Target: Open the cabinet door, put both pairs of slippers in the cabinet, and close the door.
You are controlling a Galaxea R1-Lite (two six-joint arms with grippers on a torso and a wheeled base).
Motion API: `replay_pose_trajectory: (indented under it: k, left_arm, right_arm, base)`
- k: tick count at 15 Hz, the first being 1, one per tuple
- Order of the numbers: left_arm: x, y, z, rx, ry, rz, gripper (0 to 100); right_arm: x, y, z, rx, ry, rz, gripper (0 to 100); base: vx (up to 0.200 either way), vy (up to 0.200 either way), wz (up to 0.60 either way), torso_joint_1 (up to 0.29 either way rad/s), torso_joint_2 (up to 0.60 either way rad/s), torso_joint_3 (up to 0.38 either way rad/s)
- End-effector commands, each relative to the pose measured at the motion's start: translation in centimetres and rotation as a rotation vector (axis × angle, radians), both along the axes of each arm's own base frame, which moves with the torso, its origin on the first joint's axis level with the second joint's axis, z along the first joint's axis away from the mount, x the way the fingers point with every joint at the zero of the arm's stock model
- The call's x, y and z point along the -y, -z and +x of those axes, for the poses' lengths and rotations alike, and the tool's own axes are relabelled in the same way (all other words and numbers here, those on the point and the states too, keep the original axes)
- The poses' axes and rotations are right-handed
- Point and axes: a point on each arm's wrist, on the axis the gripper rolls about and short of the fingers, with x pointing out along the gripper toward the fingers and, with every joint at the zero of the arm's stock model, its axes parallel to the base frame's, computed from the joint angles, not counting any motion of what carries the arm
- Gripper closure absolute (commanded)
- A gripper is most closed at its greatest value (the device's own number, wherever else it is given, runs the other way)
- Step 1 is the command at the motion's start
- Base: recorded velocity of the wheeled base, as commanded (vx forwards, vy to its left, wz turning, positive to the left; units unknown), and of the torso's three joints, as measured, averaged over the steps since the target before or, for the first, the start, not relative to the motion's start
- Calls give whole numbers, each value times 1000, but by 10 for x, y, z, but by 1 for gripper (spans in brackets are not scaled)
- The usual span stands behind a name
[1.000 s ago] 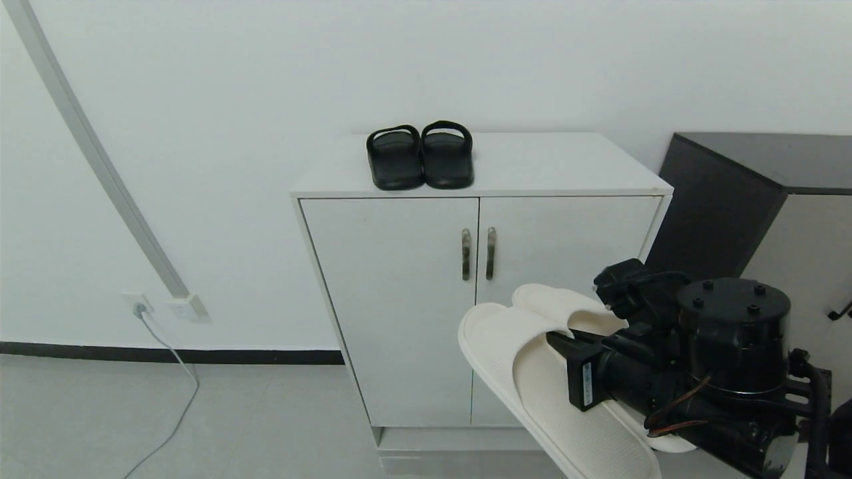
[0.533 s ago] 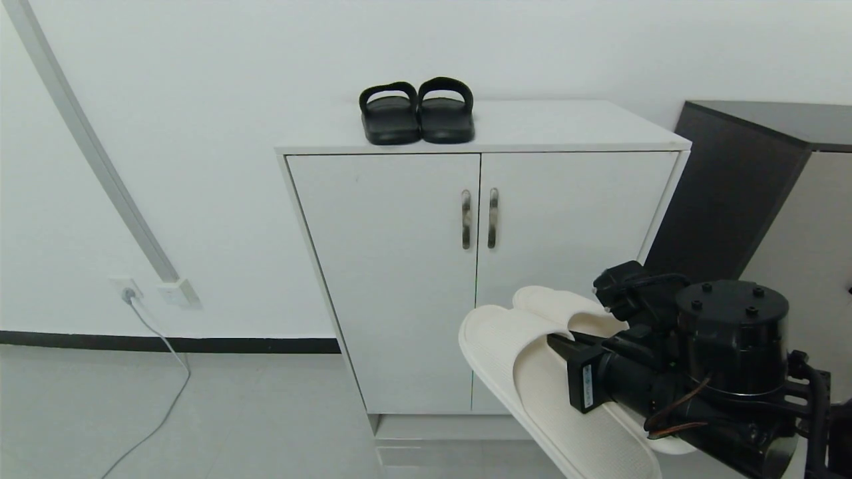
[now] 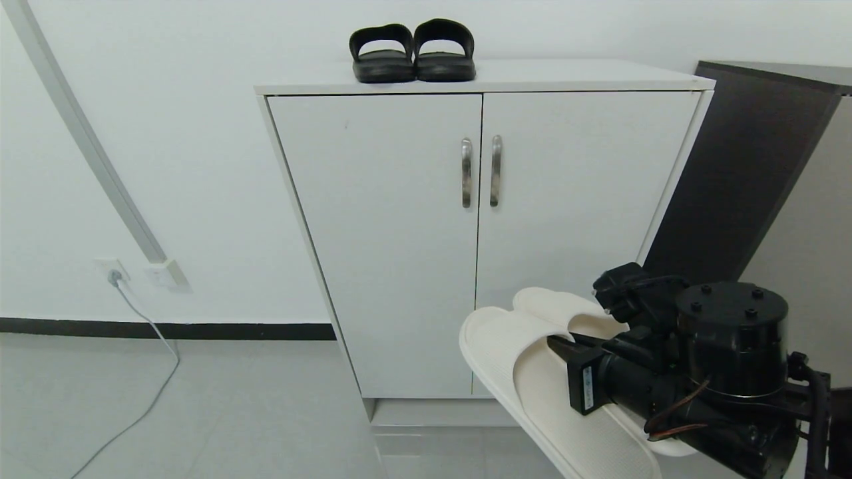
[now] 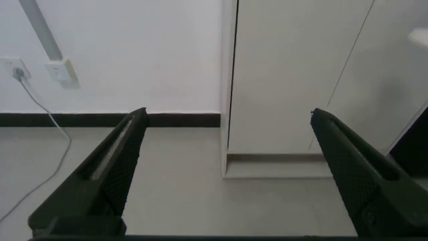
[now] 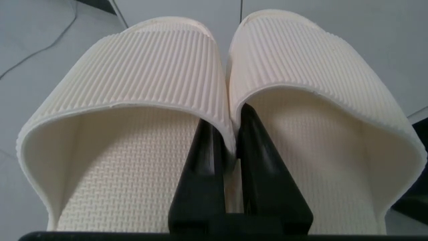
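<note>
the cabinet (image 3: 399, 233) is not yet opened; black slippers (image 3: 413, 50) are left on it, cream slippers (image 3: 526, 359) are clamped in the right gripper (image 5: 229, 127) before it, left gripper (image 4: 227, 117) held apart.

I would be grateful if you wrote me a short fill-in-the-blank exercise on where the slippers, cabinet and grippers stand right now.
The black slippers sit on ____ of the cabinet.
Its doors are both ____.
The right gripper grips the cream slippers by their ____.
The left gripper is open and holds ____.
Missing words: top; shut; straps; nothing.
</note>
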Motion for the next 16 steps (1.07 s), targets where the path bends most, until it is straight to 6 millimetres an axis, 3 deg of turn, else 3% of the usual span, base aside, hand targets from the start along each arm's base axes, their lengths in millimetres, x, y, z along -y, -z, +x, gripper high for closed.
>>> replay_pose_trajectory:
  k: [1, 2, 4, 6, 8, 11, 14, 16]
  left_arm:
    - [2, -78, 24, -47, 126, -119, 0]
    - [4, -84, 34, -91, 190, -110, 0]
    - [12, -108, 102, -185, 333, -39, 0]
    - [27, -122, 159, -78, 414, 3, 0]
    - [53, -143, 198, 105, 506, 33, 0]
    - [111, -174, 235, 180, 597, 60, 0]
    - [173, -183, 253, 146, 780, 58, 0]
    - [203, -184, 269, 118, 882, 67, 0]
  right_arm:
    - [0, 2, 0, -3, 1, -5, 100]
    - [0, 2, 0, 0, 1, -2, 100]
    - [0, 0, 0, 12, 1, 10, 100]
    - [0, 1, 1, 10, 1, 8, 100]
    - [0, 2, 1, 14, -3, -3, 100]
    - [-1, 2, 1, 14, -6, -3, 100]
    - [-1, 5, 2, 7, -3, -11, 100]
    - [-2, 6, 2, 2, -3, -15, 100]
  base:
    - [0, 0, 0, -7, 237, 237]
    - [0, 0, 0, 7, 129, 139]
    - [0, 0, 0, -4, 43, 33]
    - [0, 0, 0, 0, 0, 0]
    - [0, 0, 0, 0, 0, 0]
    - [0, 0, 0, 0, 0, 0]
    - [0, 0, 0, 0, 0, 0]
    - [0, 0, 0, 0, 0, 0]
